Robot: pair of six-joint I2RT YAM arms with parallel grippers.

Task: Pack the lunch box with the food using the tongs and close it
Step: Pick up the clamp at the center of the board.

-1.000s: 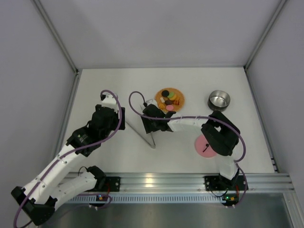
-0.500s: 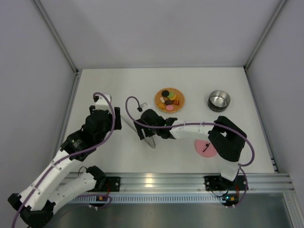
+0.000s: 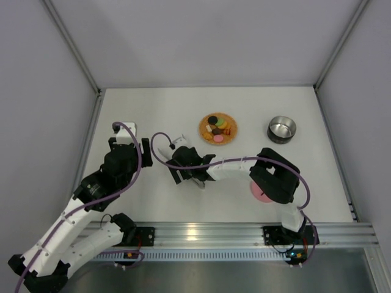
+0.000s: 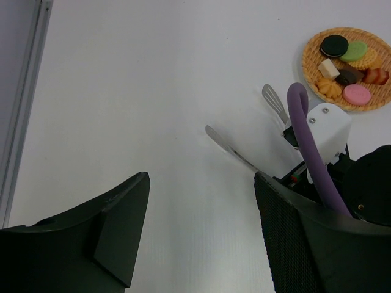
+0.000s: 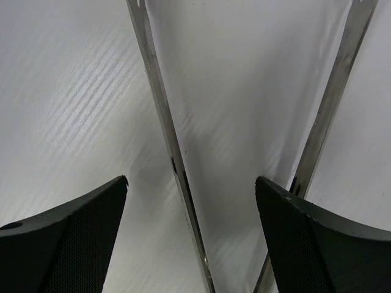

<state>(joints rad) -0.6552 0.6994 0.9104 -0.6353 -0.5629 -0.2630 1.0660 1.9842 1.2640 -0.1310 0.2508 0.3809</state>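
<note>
The silver tongs (image 5: 160, 104) lie flat on the white table, and their two tips also show in the left wrist view (image 4: 229, 149). My right gripper (image 5: 190, 183) hovers open just above them. One tong arm runs between its fingers and the other passes by the right finger; nothing is gripped. In the top view that right gripper (image 3: 181, 165) covers most of the tongs. My left gripper (image 4: 201, 177) is open over bare table to the left (image 3: 131, 143). The food (image 3: 218, 128) sits on a round orange-brown mat. The steel lunch box (image 3: 281, 129) stands empty at the back right.
A pink disc lid (image 3: 261, 190) lies near the right arm's base, half hidden by the arm. The right arm's purple cable (image 4: 305, 140) and white wrist mount rise in the left wrist view. Grey walls close the table on three sides.
My right gripper has slid left and toward the near edge over the tongs, with its jaws spreading wider. The left arm has drawn back to the left, away from the tongs.
</note>
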